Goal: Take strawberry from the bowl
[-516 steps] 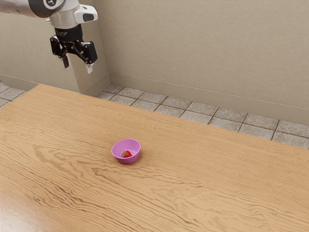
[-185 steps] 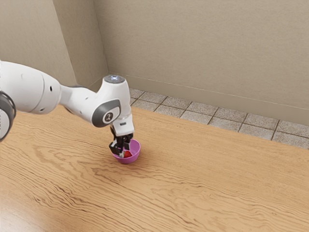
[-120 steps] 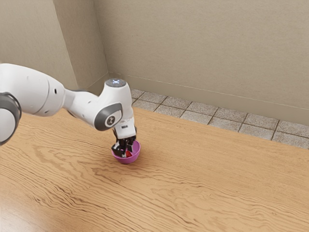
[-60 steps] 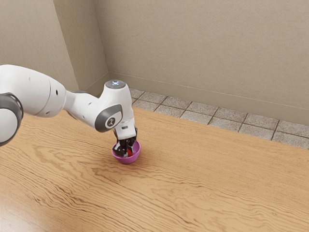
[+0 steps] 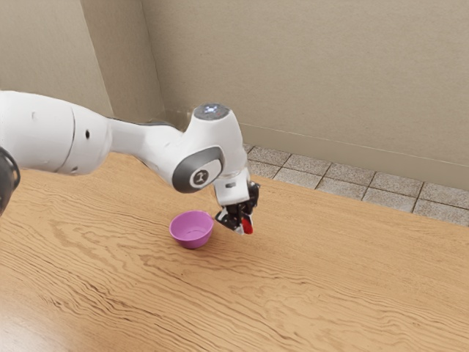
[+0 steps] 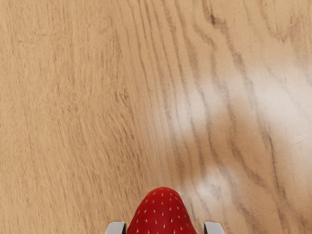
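Observation:
My black gripper point(image 5: 245, 227) hangs over the table, just past the bowl toward the exterior view's right, shut on the red strawberry point(image 5: 248, 226). In the wrist view the strawberry point(image 6: 162, 214) points its rounded tip outward, with the light fingertips of my gripper point(image 6: 165, 229) pressed to it from both sides. The pink bowl point(image 5: 192, 230) stands upright on the table with nothing inside.
The wooden table point(image 5: 308, 293) stretches around the bowl and on toward the exterior view's right. Beyond its far edge are floor tiles point(image 5: 315, 174) and a beige wall point(image 5: 308, 73).
From inside the bowl, my gripper has risen and moved toward the exterior view's right, carrying the strawberry out. The bowl has stayed where it was.

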Motion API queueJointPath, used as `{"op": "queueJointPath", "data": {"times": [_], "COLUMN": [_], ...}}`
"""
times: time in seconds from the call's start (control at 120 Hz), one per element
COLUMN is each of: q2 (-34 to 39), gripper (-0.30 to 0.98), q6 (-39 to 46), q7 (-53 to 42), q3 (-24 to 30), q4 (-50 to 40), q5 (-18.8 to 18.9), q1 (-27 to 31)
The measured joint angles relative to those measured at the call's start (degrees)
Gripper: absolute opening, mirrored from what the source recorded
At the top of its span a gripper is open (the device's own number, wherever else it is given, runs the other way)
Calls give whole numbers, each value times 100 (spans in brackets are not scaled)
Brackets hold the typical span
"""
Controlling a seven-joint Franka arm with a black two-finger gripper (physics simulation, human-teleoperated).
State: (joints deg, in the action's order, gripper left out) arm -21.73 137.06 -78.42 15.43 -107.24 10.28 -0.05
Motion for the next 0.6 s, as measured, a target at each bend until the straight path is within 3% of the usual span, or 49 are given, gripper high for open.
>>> {"op": "queueJointPath", "data": {"times": [0.192,0.333,0.467,0.508,0.6], "q2": [-609,-688,-226,497,1890], "gripper": [7,35,51,54,59], "q6": [195,302,-109,-805,-2243], "q7": [159,233,735,1235,2177], "q3": [514,552,528,275,-1220], "q4": [266,296,256,187,567], "q5": [17,-2,-159,-240,-678], "q1": [-228,-197,-157,-42,215]}}
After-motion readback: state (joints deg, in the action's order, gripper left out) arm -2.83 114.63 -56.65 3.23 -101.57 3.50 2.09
